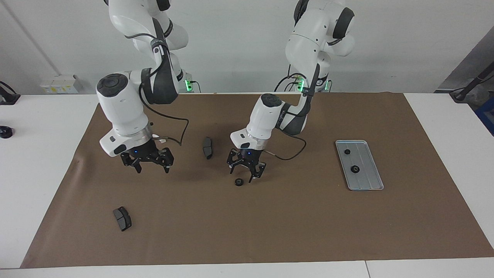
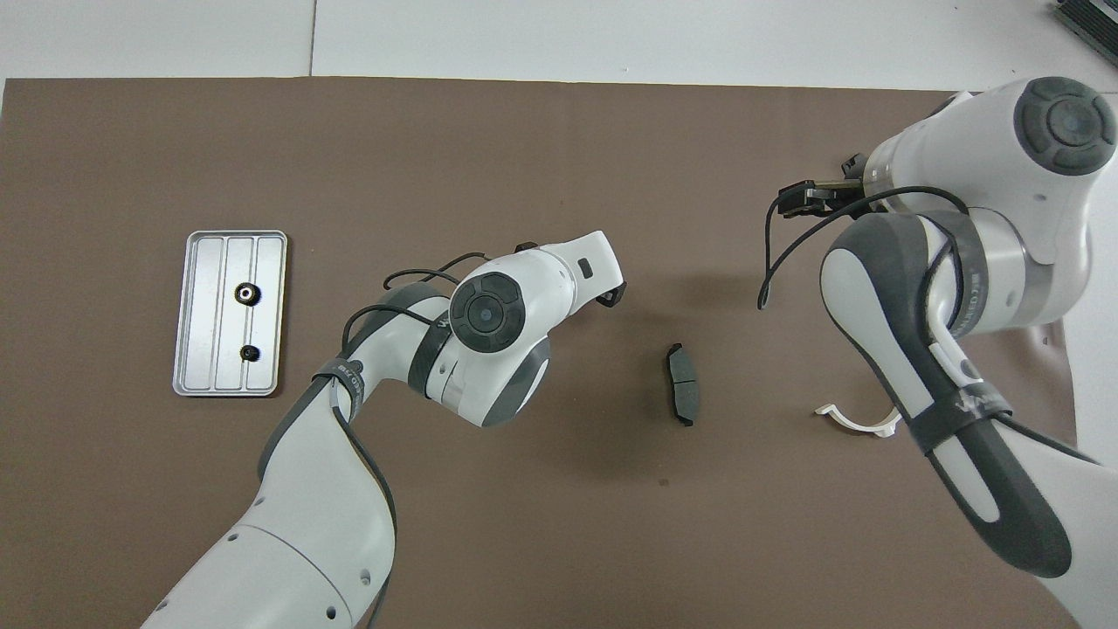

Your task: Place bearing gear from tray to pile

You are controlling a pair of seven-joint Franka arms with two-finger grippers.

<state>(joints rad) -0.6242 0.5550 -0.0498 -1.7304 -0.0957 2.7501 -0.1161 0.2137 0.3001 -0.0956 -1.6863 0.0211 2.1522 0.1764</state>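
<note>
Now the gear point(image 1: 239, 182) lies on the mat — seemingly just clear of the left gripper's point(image 1: 246, 172) spread, empty jaws.

Place: a robotics lab or test bench
Robots: two white arms point(image 1: 127, 104) mounted at a white table point(image 1: 38, 154)
Surface: plain brown mat point(image 1: 270, 224)
Parts: brake pads point(image 1: 122, 218), metal tray point(image 1: 366, 181)
Backdrop: bare white wall point(image 1: 405, 38)

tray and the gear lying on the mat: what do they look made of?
Tray: looks like metal, silver-grey with a dull sheen, lengthwise grooves and a raised rim, likely pressed aluminium or steel.
Gear: small black ring, matte; could be blackened steel or plastic, the look leaves it open.
</note>
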